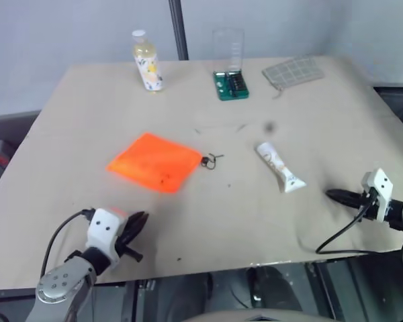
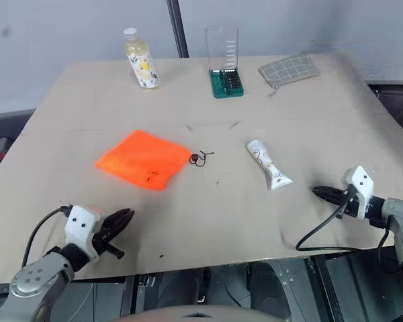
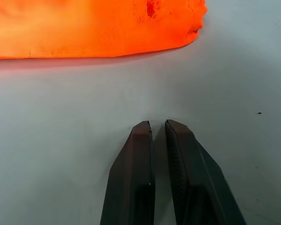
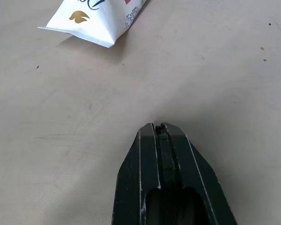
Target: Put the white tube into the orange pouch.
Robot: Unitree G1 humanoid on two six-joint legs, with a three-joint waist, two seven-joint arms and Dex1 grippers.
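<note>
Brown table top (image 1: 309, 107) fills most of the scene, with a grey wall behind it. The pouch (image 1: 154, 162) lies flat near the middle, its small ring pull (image 1: 209, 160) at the corner nearest the tube (image 1: 279, 166). The tube lies flat on the table too, a little way from the pouch and not touching it.

The left gripper (image 1: 138, 224) sits low near the front edge, close to the pouch, with its fingers almost shut and nothing between them. The right gripper (image 1: 337, 196) is near the tube's flat end, pinched tight and empty.

Nothing looks done yet. The tube must be picked up, the pouch opened, and the tube slid inside.
</note>
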